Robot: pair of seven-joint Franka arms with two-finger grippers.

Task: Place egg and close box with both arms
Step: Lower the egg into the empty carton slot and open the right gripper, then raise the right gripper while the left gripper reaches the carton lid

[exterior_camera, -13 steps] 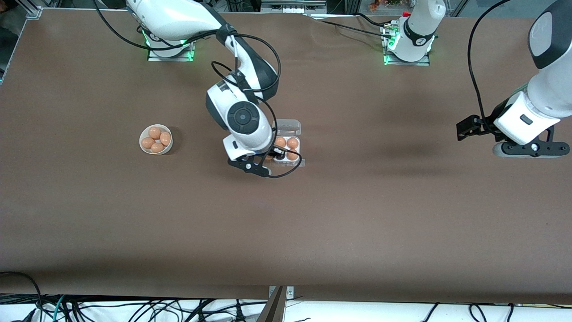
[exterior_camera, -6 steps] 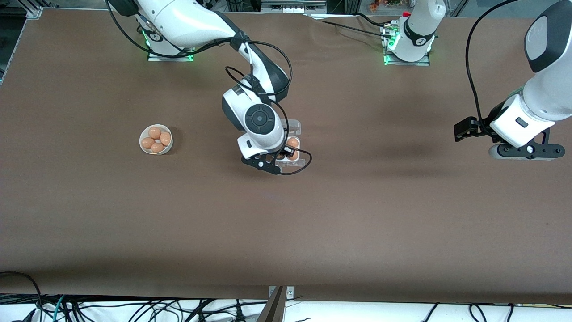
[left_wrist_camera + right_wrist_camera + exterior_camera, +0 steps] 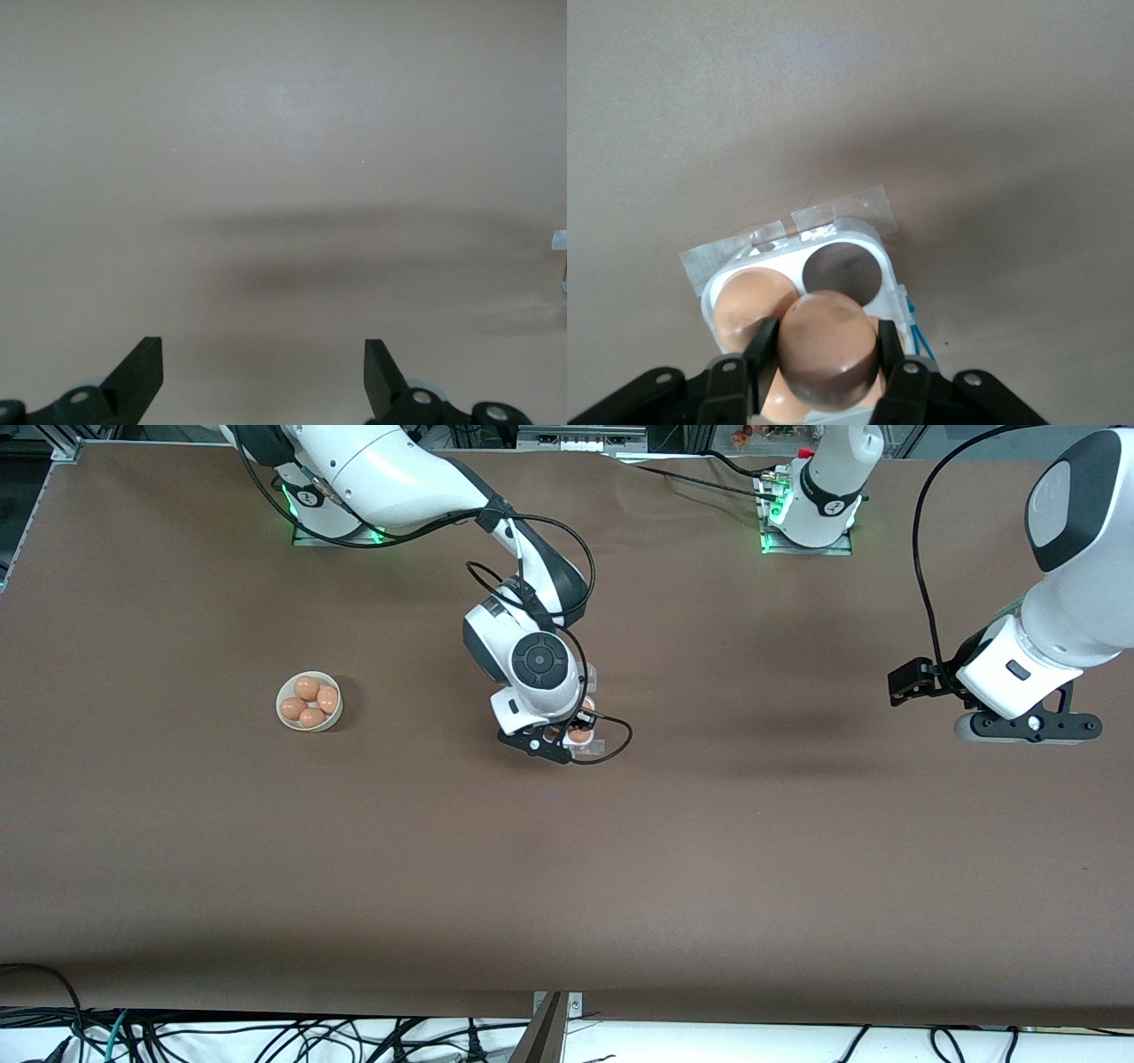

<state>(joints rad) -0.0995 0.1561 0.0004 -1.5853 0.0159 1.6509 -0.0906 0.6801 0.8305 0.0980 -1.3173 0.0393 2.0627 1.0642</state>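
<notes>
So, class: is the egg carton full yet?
No. One cell of the box is empty; the right end effector holds the egg above it.

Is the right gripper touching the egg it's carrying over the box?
Touching. In the right wrist view, the right gripper has both fingers pressed against the egg above the box.

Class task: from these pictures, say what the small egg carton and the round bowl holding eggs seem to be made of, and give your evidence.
Small square egg carton: probably thin plastic, with a smooth pale base and see-through edges. Round white bowl: glossy and opaque, either ceramic or plastic; the pictures cannot settle which.
</notes>
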